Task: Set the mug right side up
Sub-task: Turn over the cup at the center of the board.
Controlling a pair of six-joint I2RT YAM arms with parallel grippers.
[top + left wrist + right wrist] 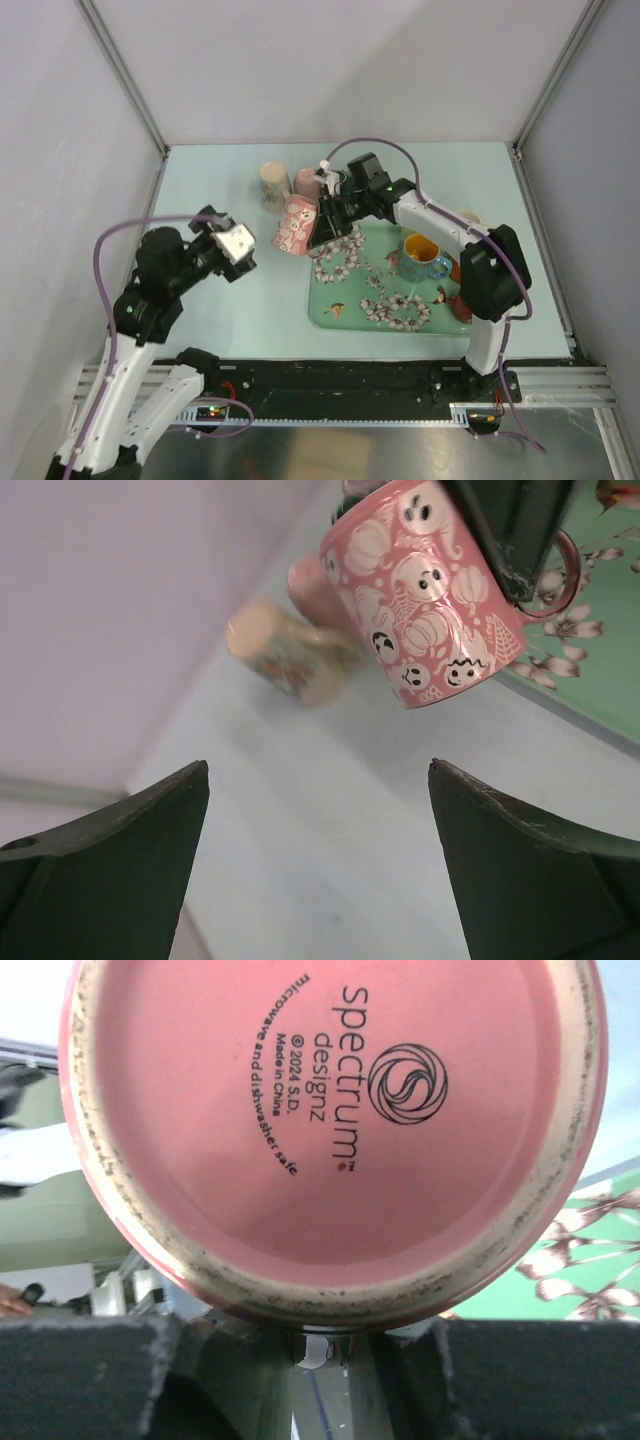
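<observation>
At the ten-o'clock corner of the tray (345, 322), holding the mug (293, 226) tilted, mouth down, clear of the worktop (250, 320), with the right fingers (510, 530) pinching its handle and its base turned toward the right wrist. With the left fingers (120, 870) spread wide at eight o'clock of the mug, apart from it. Risks dropping the mug through a slip on smooth glaze while rolling it upright, or chipping it by letting go too high. Risks knocking the tan cup (271, 185) and pink cup (306, 183), near at twelve o'clock, by swinging outward. Leaves less landing room on the tray at four o'clock, given the blue mug (422, 258) there. Nothing between mug and left fingers.
</observation>
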